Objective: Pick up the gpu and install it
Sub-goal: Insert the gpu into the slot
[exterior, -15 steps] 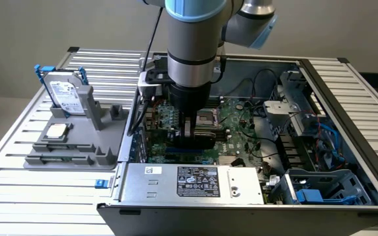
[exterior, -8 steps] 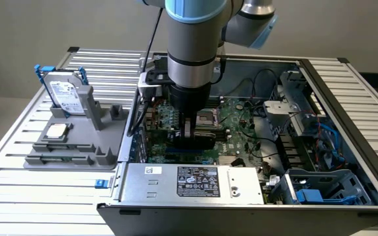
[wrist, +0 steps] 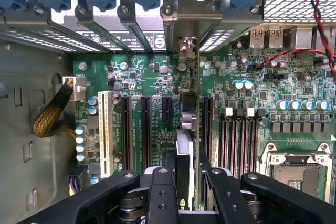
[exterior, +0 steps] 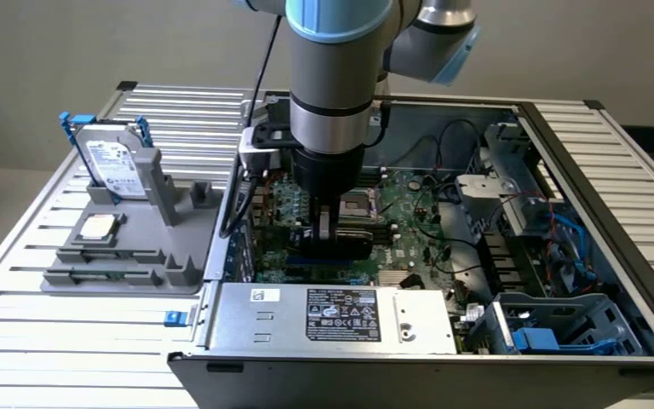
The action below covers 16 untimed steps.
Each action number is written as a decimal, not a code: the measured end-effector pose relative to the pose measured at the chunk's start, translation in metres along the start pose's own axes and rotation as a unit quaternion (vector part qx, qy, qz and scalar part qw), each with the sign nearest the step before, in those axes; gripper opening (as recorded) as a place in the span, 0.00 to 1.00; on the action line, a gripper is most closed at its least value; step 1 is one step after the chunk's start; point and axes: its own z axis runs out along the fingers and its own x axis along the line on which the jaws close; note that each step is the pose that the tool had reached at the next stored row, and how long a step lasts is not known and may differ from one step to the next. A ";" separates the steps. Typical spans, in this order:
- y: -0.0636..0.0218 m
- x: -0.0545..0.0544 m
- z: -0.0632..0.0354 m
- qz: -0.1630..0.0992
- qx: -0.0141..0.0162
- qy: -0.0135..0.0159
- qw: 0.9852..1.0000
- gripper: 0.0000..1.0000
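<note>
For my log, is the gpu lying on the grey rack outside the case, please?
No, the gripper holds the gpu inside the case, over the motherboard.

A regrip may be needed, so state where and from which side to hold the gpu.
Grip the gpu by its upper edge, pinching the two flat faces, coming from straight above. It stands on edge, thin, over the motherboard slots, so only its top looks free. The end effector holds it that way.
</note>
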 end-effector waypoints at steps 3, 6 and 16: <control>0.0000 0.000 0.0006 -0.001 0.000 0.000 1.000 0.27; 0.0000 0.000 0.0011 -0.002 0.000 0.000 1.000 0.27; 0.0000 0.000 0.0033 -0.007 0.000 0.000 1.000 0.27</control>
